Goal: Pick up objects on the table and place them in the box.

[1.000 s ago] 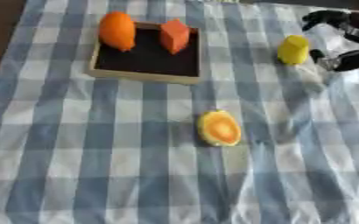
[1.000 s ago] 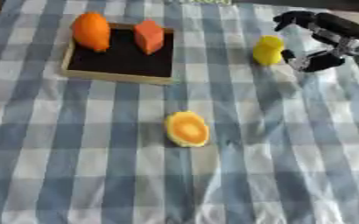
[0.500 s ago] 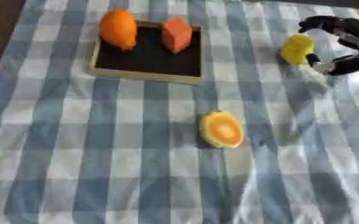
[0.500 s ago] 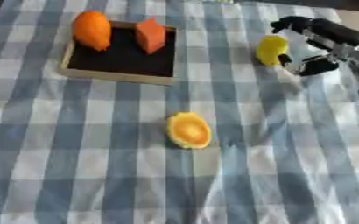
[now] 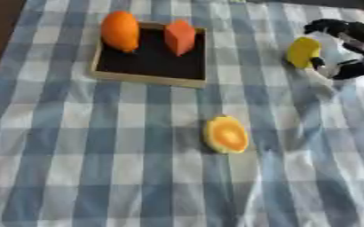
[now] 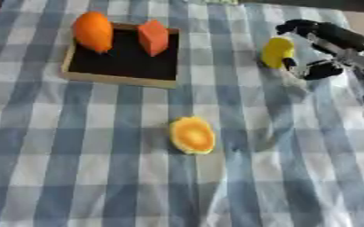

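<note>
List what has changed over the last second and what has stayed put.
The right hand has moved down beside the yellow object, fingers still open; it is not lifted yet. The box, the two orange pieces in it and the orange half on the cloth stayed put.

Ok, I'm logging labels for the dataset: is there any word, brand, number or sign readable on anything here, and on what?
None: no readable text on the box, the orange fruit, the orange-red piece, the yellow object, the halved fruit, the checked cloth or the right hand.
</note>
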Controlling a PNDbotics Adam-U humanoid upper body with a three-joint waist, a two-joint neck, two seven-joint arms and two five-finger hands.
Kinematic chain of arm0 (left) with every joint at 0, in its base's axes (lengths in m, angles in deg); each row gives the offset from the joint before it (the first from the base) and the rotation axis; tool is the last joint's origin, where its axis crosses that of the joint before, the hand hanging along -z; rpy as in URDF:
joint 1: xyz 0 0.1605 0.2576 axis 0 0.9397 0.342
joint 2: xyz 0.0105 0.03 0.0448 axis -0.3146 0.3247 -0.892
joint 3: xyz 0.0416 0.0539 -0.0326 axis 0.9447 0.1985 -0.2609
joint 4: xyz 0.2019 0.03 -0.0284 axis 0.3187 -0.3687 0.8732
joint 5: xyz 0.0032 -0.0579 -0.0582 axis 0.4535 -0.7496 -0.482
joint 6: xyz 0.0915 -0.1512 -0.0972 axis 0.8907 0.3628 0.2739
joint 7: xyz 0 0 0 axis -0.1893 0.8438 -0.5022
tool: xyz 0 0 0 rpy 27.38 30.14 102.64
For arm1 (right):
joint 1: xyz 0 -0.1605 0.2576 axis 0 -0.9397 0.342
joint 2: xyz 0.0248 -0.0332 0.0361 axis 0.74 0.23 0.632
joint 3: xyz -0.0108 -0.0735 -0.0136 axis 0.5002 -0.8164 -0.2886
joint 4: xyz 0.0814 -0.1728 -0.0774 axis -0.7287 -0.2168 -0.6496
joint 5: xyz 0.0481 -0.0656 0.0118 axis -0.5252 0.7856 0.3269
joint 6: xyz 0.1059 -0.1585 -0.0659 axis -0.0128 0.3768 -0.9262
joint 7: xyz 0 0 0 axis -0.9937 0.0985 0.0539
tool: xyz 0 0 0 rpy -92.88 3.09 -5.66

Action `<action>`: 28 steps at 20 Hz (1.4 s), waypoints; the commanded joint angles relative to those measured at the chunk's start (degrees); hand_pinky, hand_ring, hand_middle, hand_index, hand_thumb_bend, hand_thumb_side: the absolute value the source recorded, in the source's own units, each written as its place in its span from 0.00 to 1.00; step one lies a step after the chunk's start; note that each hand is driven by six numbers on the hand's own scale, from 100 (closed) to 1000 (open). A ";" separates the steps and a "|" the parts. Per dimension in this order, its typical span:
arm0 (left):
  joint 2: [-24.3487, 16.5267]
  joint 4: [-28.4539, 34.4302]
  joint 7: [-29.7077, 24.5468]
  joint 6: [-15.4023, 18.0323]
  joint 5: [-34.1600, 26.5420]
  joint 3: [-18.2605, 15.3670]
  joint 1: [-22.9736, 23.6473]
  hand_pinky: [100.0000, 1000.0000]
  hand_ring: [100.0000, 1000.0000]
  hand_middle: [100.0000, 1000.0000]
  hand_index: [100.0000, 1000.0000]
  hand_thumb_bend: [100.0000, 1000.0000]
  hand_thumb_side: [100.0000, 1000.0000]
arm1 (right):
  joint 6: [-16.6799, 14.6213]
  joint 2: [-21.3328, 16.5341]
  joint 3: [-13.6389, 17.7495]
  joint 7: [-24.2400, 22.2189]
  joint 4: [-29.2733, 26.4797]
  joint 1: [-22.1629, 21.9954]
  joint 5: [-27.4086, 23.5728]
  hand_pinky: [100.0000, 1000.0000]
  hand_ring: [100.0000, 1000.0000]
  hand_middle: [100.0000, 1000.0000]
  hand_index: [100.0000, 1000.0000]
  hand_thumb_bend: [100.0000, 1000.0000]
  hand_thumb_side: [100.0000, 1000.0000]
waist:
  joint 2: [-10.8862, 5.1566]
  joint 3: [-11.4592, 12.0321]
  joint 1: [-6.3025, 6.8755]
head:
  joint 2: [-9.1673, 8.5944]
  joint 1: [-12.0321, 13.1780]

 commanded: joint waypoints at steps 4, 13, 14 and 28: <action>-1.17 1.14 -0.15 0.15 0.26 -0.47 -0.78 0.65 0.76 0.70 0.82 0.00 0.61 | 0.75 -2.26 1.10 1.68 -0.15 0.96 1.25 1.00 1.00 0.84 1.00 0.00 0.12 | 0.29 0.09 -0.48 | -1.39 -0.45; -1.31 1.13 -0.24 0.36 0.45 -0.62 -0.70 0.65 0.76 0.70 0.82 0.00 0.61 | 0.80 -2.09 0.87 0.37 1.50 0.98 5.22 1.00 1.00 0.88 1.00 0.00 0.16 | 0.93 0.57 -0.38 | -1.51 -0.78; -1.30 1.14 -0.24 0.38 0.48 -0.65 -0.68 0.65 0.76 0.70 0.82 0.00 0.61 | 0.74 -2.04 0.86 0.13 1.57 1.02 5.72 1.00 1.00 0.87 1.00 0.00 0.16 | 0.97 0.56 -0.38 | -1.47 -0.81; -1.08 1.13 -0.32 0.65 0.86 -0.87 -0.29 0.66 0.76 0.70 0.81 0.00 0.61 | -0.80 -1.46 1.03 -0.84 2.94 1.20 6.13 1.00 1.00 0.35 0.82 0.00 0.18 | 1.00 0.40 -0.32 | -1.14 -0.93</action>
